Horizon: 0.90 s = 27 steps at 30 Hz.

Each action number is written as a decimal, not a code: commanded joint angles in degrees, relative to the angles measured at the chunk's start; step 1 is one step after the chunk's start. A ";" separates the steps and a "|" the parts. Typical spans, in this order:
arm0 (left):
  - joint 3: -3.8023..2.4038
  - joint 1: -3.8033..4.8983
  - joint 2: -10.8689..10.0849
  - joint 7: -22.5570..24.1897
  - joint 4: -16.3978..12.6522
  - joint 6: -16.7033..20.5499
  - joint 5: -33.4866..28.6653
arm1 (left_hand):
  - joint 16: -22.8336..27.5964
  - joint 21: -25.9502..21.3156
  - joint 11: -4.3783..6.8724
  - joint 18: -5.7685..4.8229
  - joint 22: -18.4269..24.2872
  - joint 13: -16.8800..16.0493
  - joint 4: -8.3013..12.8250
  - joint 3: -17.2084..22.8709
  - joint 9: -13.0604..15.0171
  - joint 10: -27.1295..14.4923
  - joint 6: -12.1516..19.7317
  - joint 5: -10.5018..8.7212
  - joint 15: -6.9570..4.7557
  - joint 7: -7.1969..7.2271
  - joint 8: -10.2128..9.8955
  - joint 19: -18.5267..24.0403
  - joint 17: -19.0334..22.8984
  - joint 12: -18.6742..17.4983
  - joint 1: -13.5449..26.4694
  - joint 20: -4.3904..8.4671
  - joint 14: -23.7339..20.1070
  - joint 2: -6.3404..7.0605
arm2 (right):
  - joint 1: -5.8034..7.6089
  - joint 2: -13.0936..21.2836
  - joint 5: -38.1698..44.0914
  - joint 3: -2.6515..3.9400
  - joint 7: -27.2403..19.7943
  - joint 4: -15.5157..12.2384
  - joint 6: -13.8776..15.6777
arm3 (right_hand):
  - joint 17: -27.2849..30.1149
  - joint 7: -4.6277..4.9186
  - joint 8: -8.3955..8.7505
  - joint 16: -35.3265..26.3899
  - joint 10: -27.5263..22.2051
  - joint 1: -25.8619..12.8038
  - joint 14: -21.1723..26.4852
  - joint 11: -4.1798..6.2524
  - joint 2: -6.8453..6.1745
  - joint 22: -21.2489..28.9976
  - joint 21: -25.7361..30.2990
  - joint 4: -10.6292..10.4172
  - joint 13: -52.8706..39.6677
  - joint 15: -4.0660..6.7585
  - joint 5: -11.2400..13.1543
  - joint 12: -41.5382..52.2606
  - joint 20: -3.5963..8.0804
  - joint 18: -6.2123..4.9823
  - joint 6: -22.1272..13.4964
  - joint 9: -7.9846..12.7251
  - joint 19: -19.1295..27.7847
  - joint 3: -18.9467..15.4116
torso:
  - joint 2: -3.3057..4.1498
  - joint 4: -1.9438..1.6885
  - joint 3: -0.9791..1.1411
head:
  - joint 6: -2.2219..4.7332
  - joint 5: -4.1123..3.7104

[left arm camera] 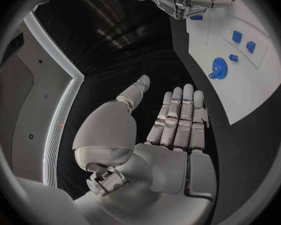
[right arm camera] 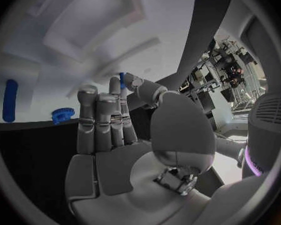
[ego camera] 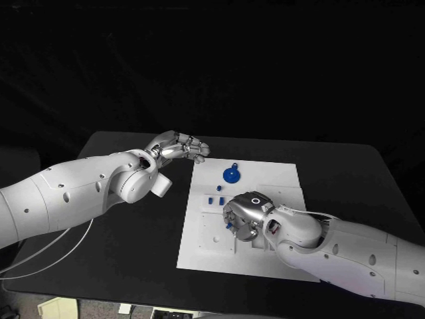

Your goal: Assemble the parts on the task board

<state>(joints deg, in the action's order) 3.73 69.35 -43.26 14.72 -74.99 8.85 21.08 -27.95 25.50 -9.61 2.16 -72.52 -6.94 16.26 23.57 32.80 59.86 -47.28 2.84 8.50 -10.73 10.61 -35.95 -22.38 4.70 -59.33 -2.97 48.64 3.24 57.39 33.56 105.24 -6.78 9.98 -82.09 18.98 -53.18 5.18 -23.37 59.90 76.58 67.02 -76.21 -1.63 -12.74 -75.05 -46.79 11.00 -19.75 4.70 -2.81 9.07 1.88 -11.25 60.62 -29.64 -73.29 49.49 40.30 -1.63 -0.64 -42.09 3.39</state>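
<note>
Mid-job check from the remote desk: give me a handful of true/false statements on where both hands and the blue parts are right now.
1. The left hand is over the black table, beside the task board. True.
2. The left hand holds a blue part. False: in the left wrist view its fingers are straight and hold nothing.
3. The right hand is over the task board. True.
4. The round blue part sits on the black table, off the board. False: it lies on the white board, near its far end.
5. The right hand is raised clear of every part. False: a small blue part shows at its fingertips, apparently pinched.
</note>
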 commanded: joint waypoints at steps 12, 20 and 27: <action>-0.04 0.11 0.04 0.30 -0.32 -0.57 -0.23 | 0.45 -0.24 -0.22 1.05 -0.09 0.12 -0.15 -0.21 -0.07 0.28 0.14 0.14 0.07 -0.20 0.22 -0.33 -0.15 0.38 0.14 0.14 0.32 -0.25 | -0.12 -1.22 1.52 -0.74 1.89 0.25 -2.27 | 0.03 0.04 -0.26 0.30 -0.21 -0.42 0.05 0.22 0.21 -1.00 -0.35 -0.09 -0.25 0.28 0.02 0.26 0.44 -3.74 0.23 -0.10 0.11 0.33 | -0.01 -0.01 0.02 | -0.08 -0.03; -0.04 0.11 0.01 0.45 -0.56 -0.32 -0.23 | 0.50 -0.27 -0.20 1.06 -0.13 0.16 -0.19 -0.18 -0.08 0.35 0.10 0.15 0.06 -0.19 0.27 -0.39 -0.22 0.44 0.20 0.15 0.39 -0.30 | -0.11 -1.32 1.75 -0.90 2.48 0.08 -3.50 | 0.09 0.05 -0.19 0.28 -0.30 -0.47 0.11 0.20 0.08 -0.98 -0.37 -0.06 -0.42 0.26 0.03 0.20 0.42 -3.75 0.17 -0.18 0.23 0.45 | -0.02 -0.07 0.02 | -0.19 -0.15; -0.04 0.11 0.02 0.32 -0.52 -0.45 -0.23 | 0.54 -0.30 -0.20 1.05 -0.15 0.19 -0.20 -0.19 -0.09 0.35 0.10 0.14 0.05 -0.19 0.28 -0.40 -0.26 0.45 0.24 0.15 0.41 -0.26 | -0.10 -0.97 0.57 -0.93 2.61 0.12 -2.16 | 0.28 0.15 0.04 0.16 -0.60 -0.73 0.26 0.10 -0.34 -0.93 -0.35 -0.13 -0.68 0.16 -0.09 0.00 0.31 -3.75 0.00 -0.25 0.47 0.71 | 0.00 0.04 0.03 | -0.25 -0.10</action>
<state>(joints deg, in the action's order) 3.73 69.38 -43.31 14.66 -75.37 8.88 21.08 -27.73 25.50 -9.61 2.16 -72.57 -6.84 16.26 23.57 32.81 59.86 -47.28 2.84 8.50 -10.73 10.61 -35.95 -22.56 5.05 -59.33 -2.97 48.64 3.24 57.53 32.42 106.25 -7.46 12.36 -81.98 17.93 -52.98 5.30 -23.44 59.90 76.36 66.57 -76.23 -1.43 -13.06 -75.05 -46.79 10.91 -20.33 4.68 -2.65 9.12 2.15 -11.27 60.45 -29.94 -73.27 49.85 40.29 -1.64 -0.62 -42.39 3.24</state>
